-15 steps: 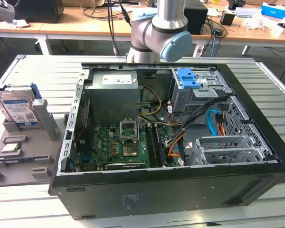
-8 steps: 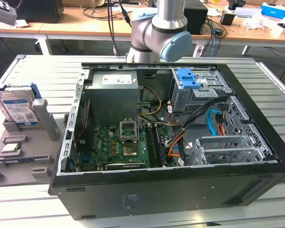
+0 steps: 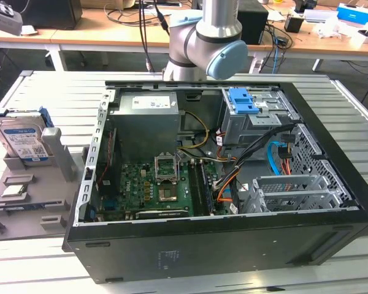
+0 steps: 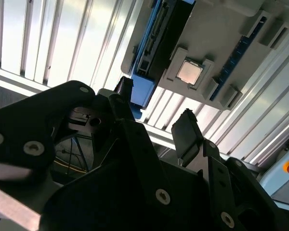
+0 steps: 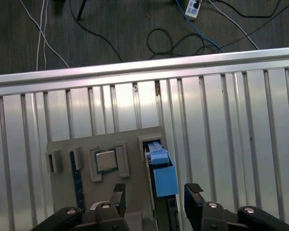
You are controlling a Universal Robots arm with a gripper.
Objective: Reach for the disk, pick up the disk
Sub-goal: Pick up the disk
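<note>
Pincer [image 5: 155,191] released, fingers spread and empty, hovering over the grey holder tray [image 5: 135,139]; the disk [image 5: 163,175] stands on edge in its slot just ahead of the fingertips, in line with their gap, touching neither, with the square chip [image 5: 106,160] beside it.

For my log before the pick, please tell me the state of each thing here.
gripper: open, holding nothing
disk: standing on edge in the grey holder, not gripped
chip: lying flat in its recess of the holder
computer case: on its side, panel off, inside exposed
</note>
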